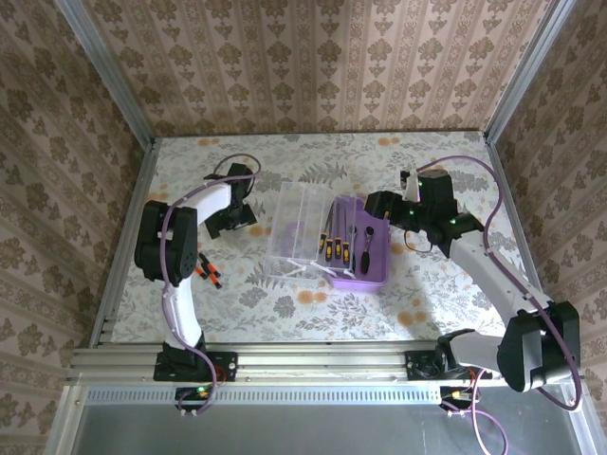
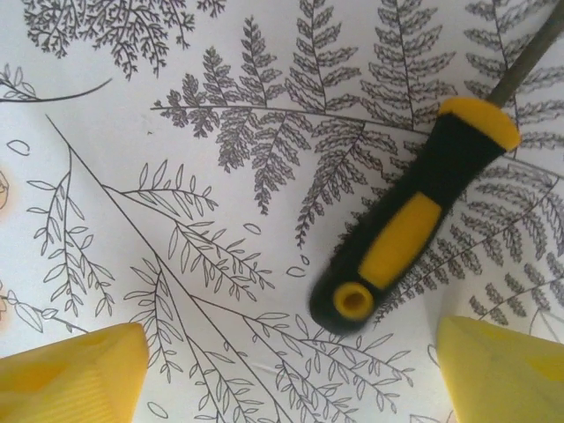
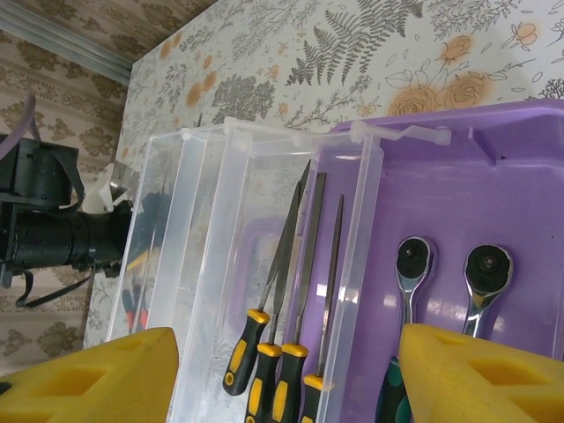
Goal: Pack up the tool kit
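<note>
The purple tool-kit box [image 1: 360, 282] lies open at mid-table, its clear lid [image 1: 296, 232] folded out to the left. Several yellow-and-black-handled files [image 3: 251, 352] lie side by side in the box [image 3: 458, 176] by the hinge. One more file [image 2: 401, 238] lies loose on the tablecloth. My left gripper [image 2: 291, 374] hovers low over its handle end, open, the handle's butt between the yellow fingertips [image 2: 75, 374] and touching neither. In the top view that left gripper [image 1: 232, 221] is left of the lid. My right gripper [image 1: 381, 209] hangs open above the box's back right corner, holding nothing.
Two chrome ratchet heads [image 3: 412, 264] lie in the right part of the box. Orange-and-black-handled tools [image 1: 209, 273] rest on the table beside the left arm's elbow. Metal rails and patterned walls bound the table [image 1: 285, 313] on the left, the right and at the back.
</note>
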Motion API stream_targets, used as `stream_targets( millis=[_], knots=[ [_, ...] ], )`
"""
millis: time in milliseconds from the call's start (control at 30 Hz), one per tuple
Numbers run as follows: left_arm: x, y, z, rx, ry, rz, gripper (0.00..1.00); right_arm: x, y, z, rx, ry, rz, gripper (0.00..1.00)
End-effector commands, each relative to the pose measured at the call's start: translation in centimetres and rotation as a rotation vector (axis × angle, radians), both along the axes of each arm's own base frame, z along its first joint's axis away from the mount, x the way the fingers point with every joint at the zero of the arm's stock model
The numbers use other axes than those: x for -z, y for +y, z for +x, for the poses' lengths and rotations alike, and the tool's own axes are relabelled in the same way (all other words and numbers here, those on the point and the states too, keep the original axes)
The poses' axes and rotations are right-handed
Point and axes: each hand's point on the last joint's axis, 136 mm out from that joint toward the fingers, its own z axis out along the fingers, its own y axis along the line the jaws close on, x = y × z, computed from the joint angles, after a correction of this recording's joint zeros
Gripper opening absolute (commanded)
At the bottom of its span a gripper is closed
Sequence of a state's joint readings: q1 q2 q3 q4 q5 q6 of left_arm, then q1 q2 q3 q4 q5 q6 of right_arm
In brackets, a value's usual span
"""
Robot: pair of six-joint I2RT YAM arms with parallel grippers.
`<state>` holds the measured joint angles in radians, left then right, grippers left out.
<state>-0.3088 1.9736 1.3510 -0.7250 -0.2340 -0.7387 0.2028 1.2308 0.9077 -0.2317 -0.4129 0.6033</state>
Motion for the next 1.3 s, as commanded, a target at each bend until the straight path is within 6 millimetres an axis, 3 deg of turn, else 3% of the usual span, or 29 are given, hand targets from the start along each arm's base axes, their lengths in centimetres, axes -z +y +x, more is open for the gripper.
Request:
stream_targets(
  millis=[0, 333, 533, 767, 967, 1267],
  knots=[
    [0.4, -0.1, -0.5, 0.078, 0.028, -0.009, 0.81, -0.8, 0.0, -0.5, -0.005, -0.015, 0.019, 0.69],
    [-2.0, -1.5, 2.5, 0.205, -0.007, -0.067, 0.76, -0.8, -0.4, -0.9, 0.012, -0.008, 0.001, 0.69],
    [-4.1, -0.7, 4.4, 0.246, -0.052, -0.052, 0.8, -1.0, -0.3, -0.6, 0.009, -0.006, 0.004, 0.69],
    [-1.6, -1.2, 7.6, 0.312, -0.067, -0.175, 0.82, -1.5, -0.1, -0.5, 0.004, -0.014, 0.012, 0.69],
    [-0.6, -2.7, 7.0, 0.341, -0.096, -0.268, 0.84, -1.7, -0.5, -0.9, 0.008, -0.024, -0.022, 0.7],
    [0.2, -3.3, 3.5, 0.31, -0.053, -0.263, 0.82, -1.3, -0.2, -0.8, 0.008, -0.009, 0.009, 0.7]
  ],
)
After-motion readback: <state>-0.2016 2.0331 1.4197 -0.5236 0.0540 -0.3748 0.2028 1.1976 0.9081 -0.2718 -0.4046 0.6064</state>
